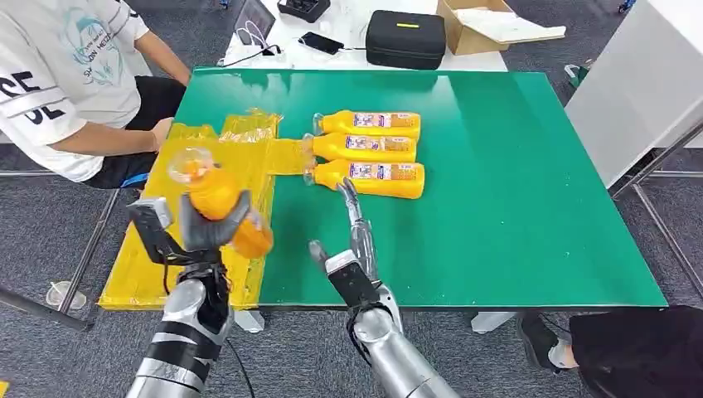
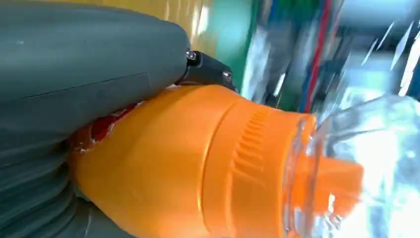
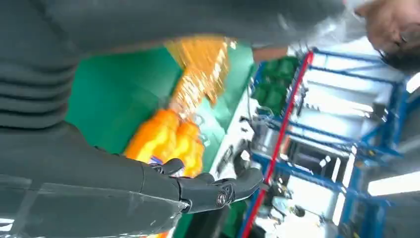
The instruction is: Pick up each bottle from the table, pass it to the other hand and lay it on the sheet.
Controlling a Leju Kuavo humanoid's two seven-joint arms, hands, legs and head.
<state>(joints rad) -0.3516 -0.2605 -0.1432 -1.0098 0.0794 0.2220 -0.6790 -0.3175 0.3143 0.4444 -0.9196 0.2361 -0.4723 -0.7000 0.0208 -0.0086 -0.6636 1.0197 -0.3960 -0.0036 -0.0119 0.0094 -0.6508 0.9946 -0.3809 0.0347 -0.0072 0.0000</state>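
Note:
My left hand (image 1: pixel 203 228) grips an orange bottle (image 1: pixel 217 197) with a clear cap, held above the yellow sheet (image 1: pixel 199 166) at the table's left side. Up close the same bottle (image 2: pixel 198 163) sits against my grey thumb (image 2: pixel 74 59). Three more orange bottles lie side by side on the green table (image 1: pixel 497 207): far (image 1: pixel 369 123), middle (image 1: pixel 365 147) and near (image 1: pixel 371 177). My right hand (image 1: pixel 352 249) hovers open just in front of the near bottle, fingers stretched toward it, holding nothing. The right wrist view shows those fingers (image 3: pixel 213 191) spread before the bottles (image 3: pixel 168 141).
A person in a white shirt (image 1: pixel 75 75) sits at the table's left, one hand near the sheet. Behind the green table stand a black case (image 1: pixel 406 37), a cardboard box (image 1: pixel 485 23) and a phone (image 1: pixel 322 41). A white cabinet (image 1: pixel 638 83) stands at right.

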